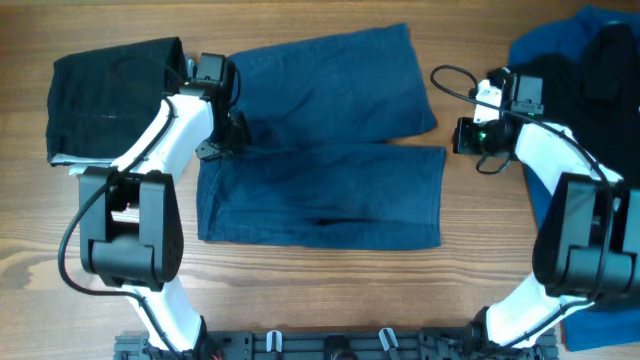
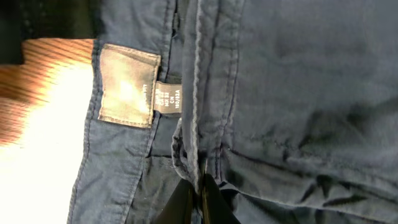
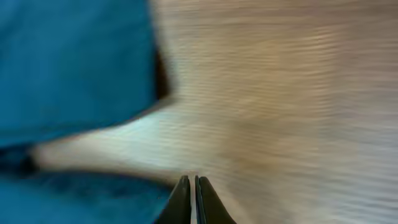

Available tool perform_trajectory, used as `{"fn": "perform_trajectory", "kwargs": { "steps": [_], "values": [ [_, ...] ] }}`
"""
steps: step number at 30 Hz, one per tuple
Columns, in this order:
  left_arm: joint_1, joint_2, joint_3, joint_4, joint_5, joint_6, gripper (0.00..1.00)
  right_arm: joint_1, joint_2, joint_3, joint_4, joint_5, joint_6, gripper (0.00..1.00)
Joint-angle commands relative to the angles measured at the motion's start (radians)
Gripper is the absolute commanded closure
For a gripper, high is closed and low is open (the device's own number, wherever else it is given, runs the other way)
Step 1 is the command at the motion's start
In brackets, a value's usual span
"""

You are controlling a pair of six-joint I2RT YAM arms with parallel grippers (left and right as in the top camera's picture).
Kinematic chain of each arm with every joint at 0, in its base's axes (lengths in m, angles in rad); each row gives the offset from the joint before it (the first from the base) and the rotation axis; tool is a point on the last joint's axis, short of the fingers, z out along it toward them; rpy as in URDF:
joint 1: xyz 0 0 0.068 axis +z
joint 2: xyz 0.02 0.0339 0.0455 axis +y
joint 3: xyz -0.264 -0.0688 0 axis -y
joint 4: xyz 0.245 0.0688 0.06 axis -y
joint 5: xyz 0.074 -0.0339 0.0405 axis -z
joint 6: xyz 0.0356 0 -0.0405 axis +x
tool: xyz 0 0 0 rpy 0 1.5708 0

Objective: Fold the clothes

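A pair of navy shorts [image 1: 330, 150] lay spread flat in the middle of a wooden table [image 1: 300, 290]. The waistband was at the left and the two legs pointed right, the far leg angled slightly away from the near one.

The left arm reached in from the left edge of the shorts. Its left pincer [image 2: 200, 186] was down at the waistband, near the centre seam. The left wrist view showed the fingers pressed together, their tips against a puckered ridge of the seam. Whether any cloth was caught between them could not be told. Just beside that seam, a square tan label [image 2: 127, 87] and a small dark size tag [image 2: 166, 99] were sewn inside the waistband.

The right pincer [image 3: 193, 186] was near the shorts' right edge, above bare wood. Its fingers were closed together and held nothing. The right wrist view was blurred, with blue cloth filling its left side.

A folded black garment [image 1: 110, 95] sat at the far left corner of the table, beside the left arm. At the far right corner a brighter blue garment [image 1: 560, 45] lay bunched, with a second dark garment [image 1: 610, 60] lying on it.
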Motion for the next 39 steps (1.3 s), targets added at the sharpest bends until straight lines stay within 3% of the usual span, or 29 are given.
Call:
{"fn": "perform_trajectory", "kwargs": {
  "steps": [1, 4, 13, 21, 22, 23, 26, 27, 28, 31, 34, 36, 38, 39],
  "values": [
    [0.003, 0.024, -0.018, -0.002, -0.056, -0.036, 0.94, 0.002, -0.027, -0.006, -0.035, -0.301, -0.09, 0.96],
    [0.003, 0.024, -0.018, 0.005, -0.056, -0.036, 0.93, 0.005, -0.023, -0.008, -0.038, -0.426, -0.083, 0.96],
    [0.003, 0.024, -0.019, 0.006, -0.083, -0.058, 0.96, 0.025, 0.022, -0.08, 0.062, -0.325, -0.051, 0.95],
    [0.003, 0.024, -0.019, 0.006, -0.112, -0.063, 0.94, 0.025, 0.1, -0.117, 0.124, -0.026, 0.141, 0.95],
    [0.003, 0.024, -0.019, 0.005, -0.112, -0.063, 0.9, 0.025, 0.109, -0.117, 0.127, -0.004, 0.156, 0.95],
    [0.003, 0.024, -0.019, 0.002, -0.112, -0.063, 0.79, 0.025, 0.117, -0.117, 0.127, 0.008, 0.164, 0.95],
    [0.003, 0.024, -0.018, -0.009, -0.137, -0.062, 0.23, 0.025, 0.127, -0.117, 0.127, 0.011, 0.166, 0.95],
    [0.003, 0.023, -0.017, -0.008, -0.166, -0.062, 0.11, 0.025, 0.127, -0.116, 0.128, 0.011, 0.166, 0.96],
    [0.003, 0.014, -0.008, -0.008, -0.198, -0.062, 0.04, 0.025, 0.127, -0.114, 0.127, 0.011, 0.166, 0.96],
    [0.002, -0.032, 0.047, -0.009, -0.204, -0.062, 0.02, 0.025, 0.116, -0.08, 0.103, 0.082, 0.166, 0.96],
    [-0.003, -0.092, 0.102, -0.008, -0.169, -0.061, 0.05, 0.025, 0.064, 0.013, 0.031, 0.068, 0.156, 0.9],
    [-0.004, -0.126, 0.108, 0.012, -0.077, -0.061, 0.23, 0.025, 0.027, 0.081, -0.039, 0.041, 0.154, 0.89],
    [-0.004, -0.132, 0.108, 0.02, 0.064, -0.057, 0.64, 0.025, -0.014, 0.133, -0.098, -0.008, 0.153, 0.9],
    [-0.004, -0.127, 0.104, 0.019, 0.122, -0.057, 0.94, 0.025, -0.029, 0.138, -0.106, -0.042, 0.15, 0.92]
  ]
}}
